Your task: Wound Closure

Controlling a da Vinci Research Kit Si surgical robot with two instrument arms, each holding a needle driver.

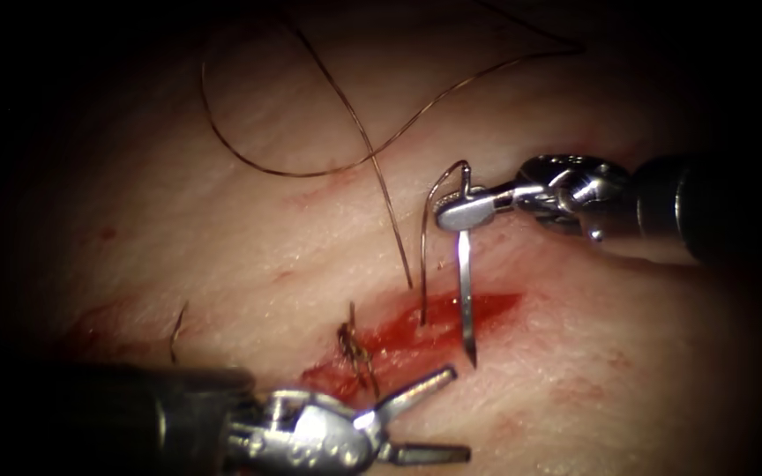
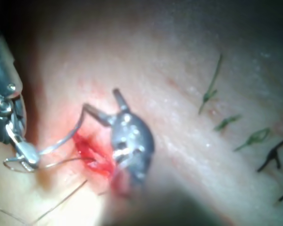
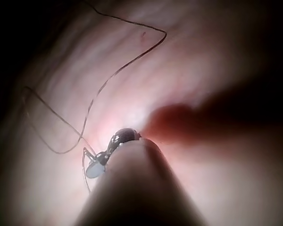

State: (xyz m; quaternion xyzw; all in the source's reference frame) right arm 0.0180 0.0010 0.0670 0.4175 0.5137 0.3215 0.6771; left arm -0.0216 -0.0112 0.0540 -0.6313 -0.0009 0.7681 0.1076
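Observation:
The tissue (image 1: 222, 238) bears a slanting red cut (image 1: 425, 330). My right tool (image 1: 462, 211) hangs above the cut's right part, jaws shut on the curved needle (image 1: 466, 291) near its tail end. The needle runs down across the cut, and its tip hangs free above the tissue, close to my left tool's open jaw. Thread (image 1: 310, 132) leaves the tail, arches down into the cut and loops over the far tissue. My left tool (image 1: 456, 414) sits below the cut's left part, jaws open, holding nothing. It appears as left tool (image 2: 101, 101) beside the right tool (image 2: 23, 153).
A knotted stitch (image 1: 354, 348) crosses the cut's left end. A short cut thread end (image 1: 176, 330) sticks up left of the cut. Red fluid (image 1: 399, 339) lies in the cut. Several older stitch ends (image 2: 226, 122) stand on the tissue. Thread (image 3: 118, 70) curls beyond the right tool (image 3: 95, 168).

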